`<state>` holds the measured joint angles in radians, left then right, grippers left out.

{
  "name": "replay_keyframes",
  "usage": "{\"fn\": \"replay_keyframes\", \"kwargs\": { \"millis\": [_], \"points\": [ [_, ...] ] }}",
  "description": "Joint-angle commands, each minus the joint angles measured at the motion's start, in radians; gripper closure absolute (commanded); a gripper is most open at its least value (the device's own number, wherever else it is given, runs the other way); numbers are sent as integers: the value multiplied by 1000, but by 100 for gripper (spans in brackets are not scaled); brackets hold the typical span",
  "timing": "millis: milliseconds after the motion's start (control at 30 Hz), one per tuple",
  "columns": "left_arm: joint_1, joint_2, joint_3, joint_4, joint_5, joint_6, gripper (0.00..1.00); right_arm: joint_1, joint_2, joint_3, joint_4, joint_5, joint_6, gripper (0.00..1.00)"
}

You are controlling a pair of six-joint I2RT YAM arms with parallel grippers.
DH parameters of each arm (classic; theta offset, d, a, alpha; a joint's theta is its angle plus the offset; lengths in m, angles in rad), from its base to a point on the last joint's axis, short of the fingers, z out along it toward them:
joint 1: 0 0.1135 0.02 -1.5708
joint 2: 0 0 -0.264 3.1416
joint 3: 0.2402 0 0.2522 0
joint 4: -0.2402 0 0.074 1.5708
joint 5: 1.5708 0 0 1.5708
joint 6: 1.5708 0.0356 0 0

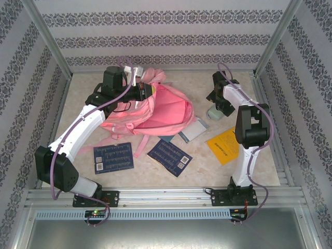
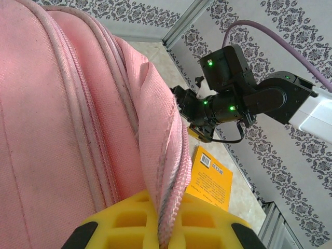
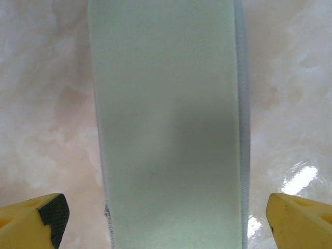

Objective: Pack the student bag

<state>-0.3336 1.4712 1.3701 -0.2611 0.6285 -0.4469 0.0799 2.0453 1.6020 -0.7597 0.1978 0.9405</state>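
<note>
Roughly at the middle back of the counter [image 1: 207, 171] lies the student bag [image 1: 155, 106], slumped on its side with its main compartment gaping toward the right. The left claw [image 1: 147, 91] is shut tight on the bag's zip edge [image 2: 174, 155]. In the left wrist view its yellow fingers [image 2: 129, 223] pinch the pink fabric [image 2: 57, 124] at the rim. To the right of the bag, the right claw [image 1: 217, 106] hangs with its jaws spread as wide as they go over a pale green item [image 3: 171, 124]. The item lies between the fingertips, touched by neither, and what exactly it is I cannot tell. Nearer the arms lie a yellow book [image 1: 224, 145], two dark blue booklets [image 1: 113, 157] and a grey-green notebook [image 1: 193, 129], all outside the bag. The step in hand looks like picking up the green item for loading. To do it well, the left claw should hold the rim raised and taut without dragging the bag. The right claw should drop squarely over the item's middle and close on its flat sides. It should then lift clear of the counter and let go well inside the mouth, not on the rim.
</note>
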Motion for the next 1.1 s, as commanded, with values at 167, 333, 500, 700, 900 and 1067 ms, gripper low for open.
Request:
{"fn": "replay_keyframes", "kwargs": {
  "millis": [167, 333, 500, 700, 900, 1067],
  "points": [
    [3, -3, 15, 100, 19, -6, 100, -30, 66, 10, 15, -41, -4, 2],
    [4, -2, 17, 105, 32, -13, 100, -48, 98, -10, 47, -76, 4, 2],
    [3, 7, 18, 112, 51, -19, 100, -50, 44, -68, 128, -104, -7, 15],
    [-11, 34, 28, 124, 107, -39, 100, -44, -68, -111, 151, -64, -39, 23],
    [-90, 60, 93, -6, 115, 62, 100, 20, -294, -218, 213, -6, -119, 22],
    [-146, 61, 131, -60, 164, 106, 100, 106, -534, -400, 334, -64, -171, 25]
  ]
}}
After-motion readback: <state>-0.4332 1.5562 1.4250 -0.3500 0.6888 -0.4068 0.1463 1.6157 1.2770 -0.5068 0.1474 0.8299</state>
